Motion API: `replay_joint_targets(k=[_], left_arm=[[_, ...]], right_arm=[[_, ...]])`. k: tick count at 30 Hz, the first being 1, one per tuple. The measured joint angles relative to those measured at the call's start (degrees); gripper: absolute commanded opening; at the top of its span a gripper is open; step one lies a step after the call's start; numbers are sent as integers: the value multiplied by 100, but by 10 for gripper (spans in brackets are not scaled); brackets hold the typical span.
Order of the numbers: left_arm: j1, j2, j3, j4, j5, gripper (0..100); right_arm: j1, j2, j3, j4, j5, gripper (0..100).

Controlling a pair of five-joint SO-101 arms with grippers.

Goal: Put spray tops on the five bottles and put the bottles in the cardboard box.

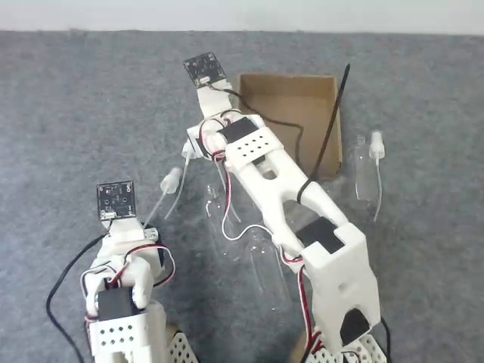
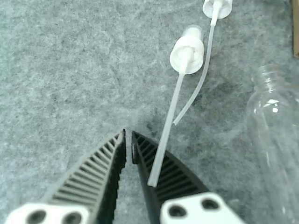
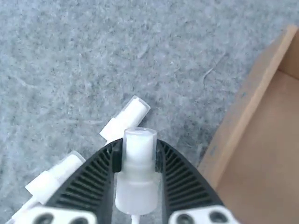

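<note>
My right gripper (image 3: 135, 154) is shut on a white spray top (image 3: 135, 177), held just above the grey carpet next to the cardboard box (image 3: 261, 154). Two more spray tops (image 3: 124, 121) (image 3: 53, 175) lie on the carpet under it. My left gripper (image 2: 128, 136) is shut with nothing between its fingers, low over the carpet. The thin tube of a spray top (image 2: 187, 51) lies across one of its fingers (image 2: 163, 172). Another spray top (image 2: 217, 7) lies farther off, and a clear bottle (image 2: 275, 130) lies beside them.
The open cardboard box (image 1: 257, 91) stands at the back centre, partly under the right arm (image 1: 287, 197). Clear bottles (image 1: 215, 215) (image 1: 268, 268) lie between the arms. At the right lies another bottle (image 1: 363, 178), a spray top (image 1: 376, 144) against it.
</note>
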Motion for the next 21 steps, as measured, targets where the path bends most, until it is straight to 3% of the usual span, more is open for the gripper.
replay_joint_targets(k=[6, 15, 21], left_arm=[[0, 0, 0, 0, 0, 12], [0, 0, 0, 0, 0, 12], [0, 0, 0, 0, 0, 12]], right_arm=[[-70, 0, 0, 97, 26, 216], [-97, 0, 0, 273, 70, 220], [70, -668, 0, 1081, 70, 220]])
